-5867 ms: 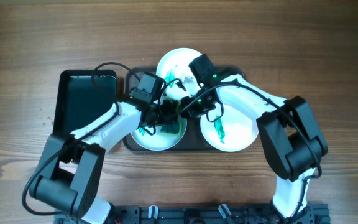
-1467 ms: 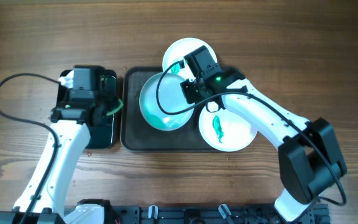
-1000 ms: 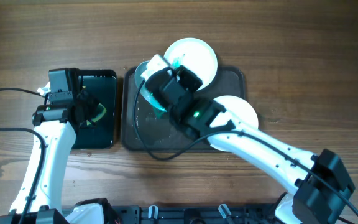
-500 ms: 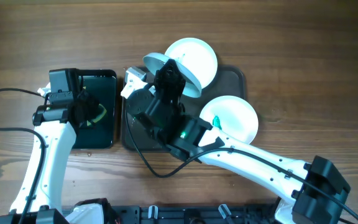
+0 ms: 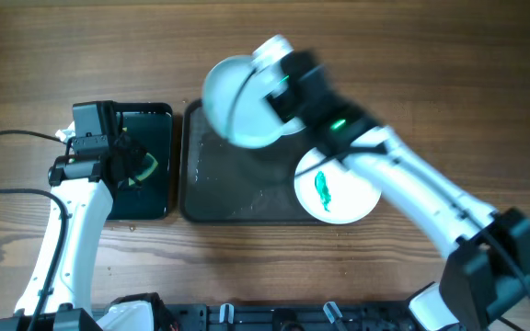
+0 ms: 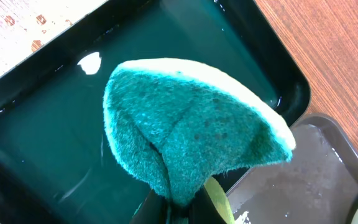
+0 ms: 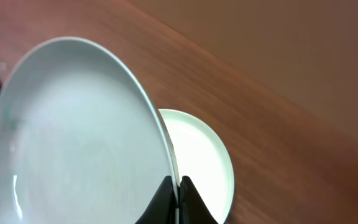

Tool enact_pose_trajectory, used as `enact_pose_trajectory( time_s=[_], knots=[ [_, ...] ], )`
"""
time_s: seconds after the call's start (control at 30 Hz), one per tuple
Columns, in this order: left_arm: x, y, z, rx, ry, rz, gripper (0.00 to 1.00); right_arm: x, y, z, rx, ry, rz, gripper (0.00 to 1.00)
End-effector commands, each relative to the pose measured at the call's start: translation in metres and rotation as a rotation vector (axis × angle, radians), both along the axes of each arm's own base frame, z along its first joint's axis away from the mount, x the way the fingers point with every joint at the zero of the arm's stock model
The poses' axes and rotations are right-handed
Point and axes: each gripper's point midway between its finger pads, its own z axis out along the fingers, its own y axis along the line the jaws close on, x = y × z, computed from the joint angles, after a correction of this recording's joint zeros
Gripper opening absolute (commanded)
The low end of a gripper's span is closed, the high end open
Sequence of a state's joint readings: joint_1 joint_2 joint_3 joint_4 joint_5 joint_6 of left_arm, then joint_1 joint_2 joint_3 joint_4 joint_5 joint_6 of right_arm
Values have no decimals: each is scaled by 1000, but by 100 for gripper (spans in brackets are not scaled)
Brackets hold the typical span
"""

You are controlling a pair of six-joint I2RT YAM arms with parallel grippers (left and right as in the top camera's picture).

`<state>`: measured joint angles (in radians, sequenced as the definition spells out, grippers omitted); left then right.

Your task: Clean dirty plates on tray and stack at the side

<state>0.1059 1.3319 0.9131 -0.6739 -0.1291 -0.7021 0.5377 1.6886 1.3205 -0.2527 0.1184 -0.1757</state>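
Note:
My right gripper point(image 5: 272, 96) point(image 7: 178, 186) is shut on the rim of a plain white plate point(image 5: 236, 103) point(image 7: 73, 137), held tilted above the back of the grey-brown tray point(image 5: 237, 188). Beneath it, a second white plate point(image 5: 272, 46) point(image 7: 207, 158) with a green smear lies across the tray's back edge. A third plate point(image 5: 339, 188), with a green smear at its centre, sits on the tray's right end. My left gripper point(image 5: 129, 171) point(image 6: 179, 208) is shut on a green cloth point(image 6: 191, 130) and holds it over the black tray point(image 5: 145, 129).
The black tray point(image 6: 42, 155) holds a thin layer of dark water. The grey-brown tray's wet corner point(image 6: 316, 180) lies just to its right. Water droplets dot the grey-brown tray's bare left half. Bare wood surrounds both trays.
My right arm has swung up and back with the plate, from over the tray's left half toward the plate across the tray's back edge. My left arm has moved up and across to over the black tray with the cloth.

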Motion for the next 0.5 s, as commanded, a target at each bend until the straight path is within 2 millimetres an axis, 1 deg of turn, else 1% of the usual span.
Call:
enact_pose_trajectory(
  time_s=[0.0,0.03,0.1,0.17,0.2,0.23,0.27,0.33,0.4,0.47],
  knots=[
    [-1,1,1,-7,-9,16,4,27,-62,9,432,197,-50,4],
    [-1,1,1,-7,-9,16,4,40,-102,4,534,245,-167,4],
    [-1,1,1,-7,-9,16,4,54,-163,-8,647,288,-365,4],
    [-1,1,1,-7,-10,16,4,63,-231,-29,741,319,-569,4],
    [-1,1,1,-7,-10,16,4,64,-263,-43,765,330,-652,4],
    [-1,1,1,-7,-10,16,4,64,-283,-54,769,338,-697,4],
    [-1,1,1,-7,-10,16,4,63,-294,-63,771,347,-724,4],
    [-1,1,1,-7,-10,16,4,59,-322,-90,778,384,-796,4],
    [0,1,2,-6,-14,16,4,57,-336,-111,777,412,-841,4],
    [0,2,2,-6,-16,16,4,55,-345,-127,757,426,-883,4]
  ],
)
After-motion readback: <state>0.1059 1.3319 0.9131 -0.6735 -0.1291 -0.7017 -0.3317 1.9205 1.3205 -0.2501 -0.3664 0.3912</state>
